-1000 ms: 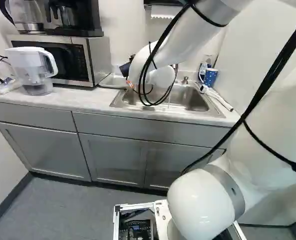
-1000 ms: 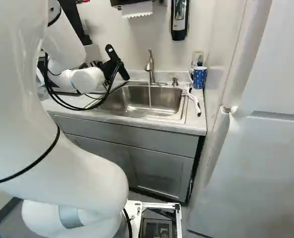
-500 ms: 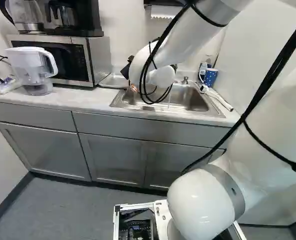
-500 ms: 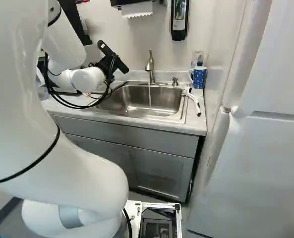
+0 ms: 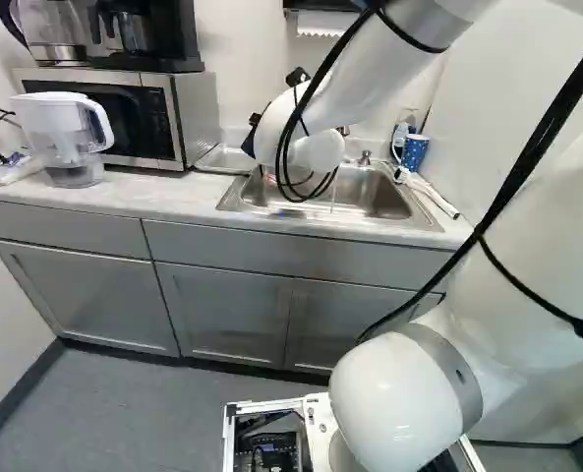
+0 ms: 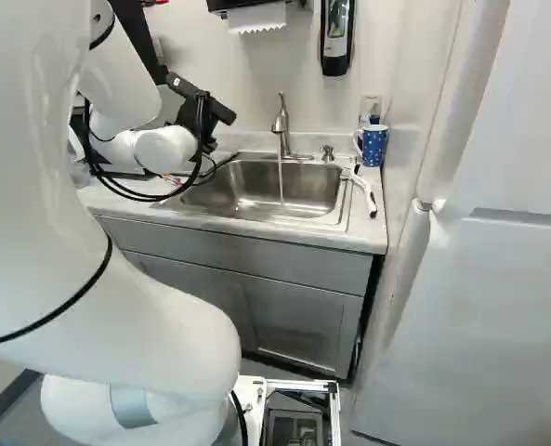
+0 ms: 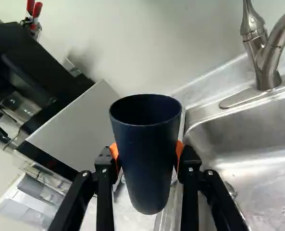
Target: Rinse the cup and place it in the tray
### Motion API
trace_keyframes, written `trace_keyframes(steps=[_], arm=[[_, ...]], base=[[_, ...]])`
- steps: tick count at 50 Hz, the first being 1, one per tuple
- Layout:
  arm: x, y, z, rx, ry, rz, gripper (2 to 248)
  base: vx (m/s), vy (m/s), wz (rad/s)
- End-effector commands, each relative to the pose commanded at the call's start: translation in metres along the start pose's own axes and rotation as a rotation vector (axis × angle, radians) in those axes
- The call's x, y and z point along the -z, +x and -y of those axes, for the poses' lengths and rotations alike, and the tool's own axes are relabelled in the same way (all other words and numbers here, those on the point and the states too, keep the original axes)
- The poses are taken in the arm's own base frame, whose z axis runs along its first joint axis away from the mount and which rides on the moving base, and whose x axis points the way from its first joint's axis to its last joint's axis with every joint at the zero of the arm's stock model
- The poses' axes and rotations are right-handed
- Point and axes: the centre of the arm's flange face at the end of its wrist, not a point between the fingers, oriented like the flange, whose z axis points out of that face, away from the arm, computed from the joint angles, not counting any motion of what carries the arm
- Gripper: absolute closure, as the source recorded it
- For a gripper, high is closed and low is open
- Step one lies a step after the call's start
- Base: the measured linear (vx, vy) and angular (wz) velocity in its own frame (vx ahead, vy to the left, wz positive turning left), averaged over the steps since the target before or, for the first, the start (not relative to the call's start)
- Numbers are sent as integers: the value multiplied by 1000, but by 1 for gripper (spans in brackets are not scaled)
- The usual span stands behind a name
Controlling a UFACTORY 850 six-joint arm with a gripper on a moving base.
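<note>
Gripper (image 6: 190, 110) clenched on the cup: an orange pad (image 7: 179, 155) on either side, both touching. The cup (image 7: 147, 159) is dark blue, tapered, its mouth uncovered towards the wrist camera. Wrist view puts it ahead of the gripper, between the microwave's side and the sink; how high it hangs, I can't tell. White arm (image 6: 163, 149) reaches in from the left of the right base view, black cables looped round its wrist.

Sink (image 6: 303, 190) at the centre of the right base view, steel, set into the pale counter (image 5: 173, 197). Faucet (image 6: 282, 125) at its back edge, a thin stream of water (image 6: 281, 181) running into the basin. Flat tray (image 5: 220, 159) on the counter, above centre in the left base view, between sink and microwave.

Upper left of that view: microwave (image 5: 124, 118), coffee maker (image 5: 144, 34) on top, clear-and-white pitcher (image 5: 70, 123) standing in front. Blue spotted mug (image 6: 373, 146) upright at the sink's back right corner, upper right of the right base view. Soap dispenser (image 6: 336, 42) on the wall above, paper towel (image 6: 256, 17) further left.
</note>
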Motion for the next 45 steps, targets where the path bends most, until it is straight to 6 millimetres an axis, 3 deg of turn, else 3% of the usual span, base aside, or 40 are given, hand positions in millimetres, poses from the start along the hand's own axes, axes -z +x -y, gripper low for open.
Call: trace_keyframes(steps=[45], arm=[[0, 0, 0, 473, 0, 0, 125]], base=[[0, 0, 0]])
